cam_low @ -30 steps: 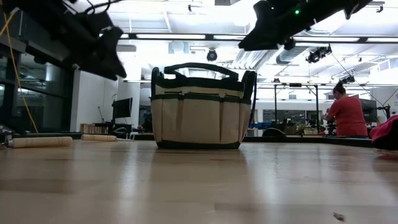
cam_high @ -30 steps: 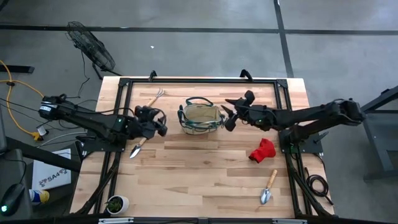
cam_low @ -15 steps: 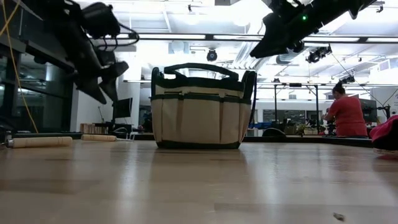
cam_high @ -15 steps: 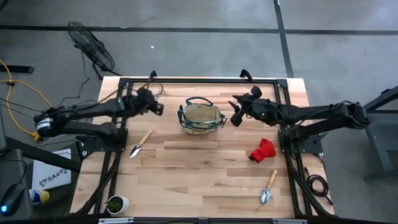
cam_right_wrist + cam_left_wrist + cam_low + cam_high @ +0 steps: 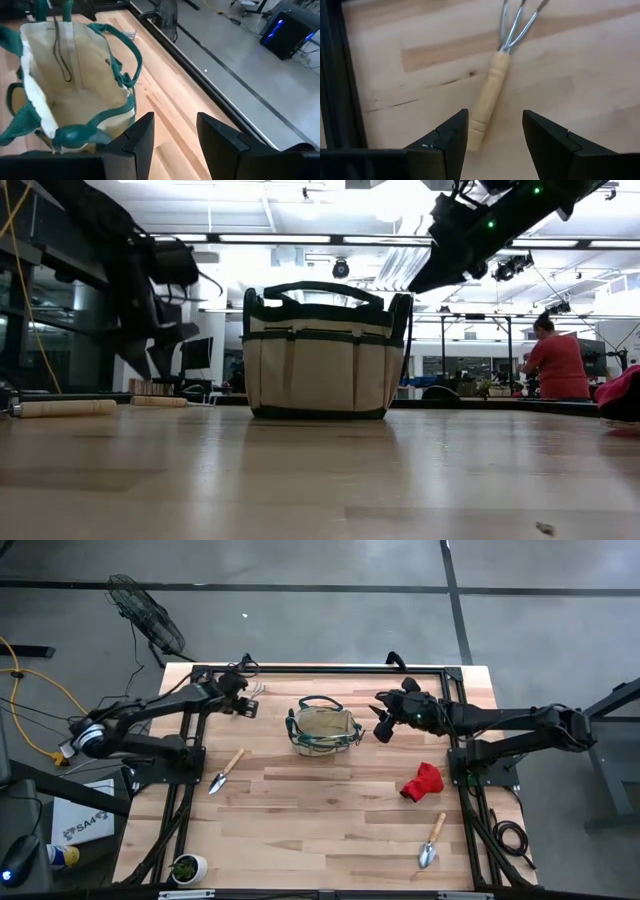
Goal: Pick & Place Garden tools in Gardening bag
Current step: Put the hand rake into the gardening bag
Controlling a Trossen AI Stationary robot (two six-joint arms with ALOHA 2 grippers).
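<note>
Left gripper hovering over the far left of the table, fingers spread apart and empty, straddling the butt end of the hand rake without touching it. Rake lying flat: turned pale wooden handle, thin bent metal tines. Lying nearer the front left, well apart, a wooden-handled trowel with a pointed metal blade. Standing upright at table centre, the gardening bag: beige canvas, dark green trim and loop handles, mouth open. Poised just right of the bag, the right gripper, fingers parted and holding nothing, aiming toward the bag's rim. Resting further right, a crumpled red glove. Lying near the front right corner, a second trowel. Supporting everything, a light wooden plank table edged by a black frame.
</note>
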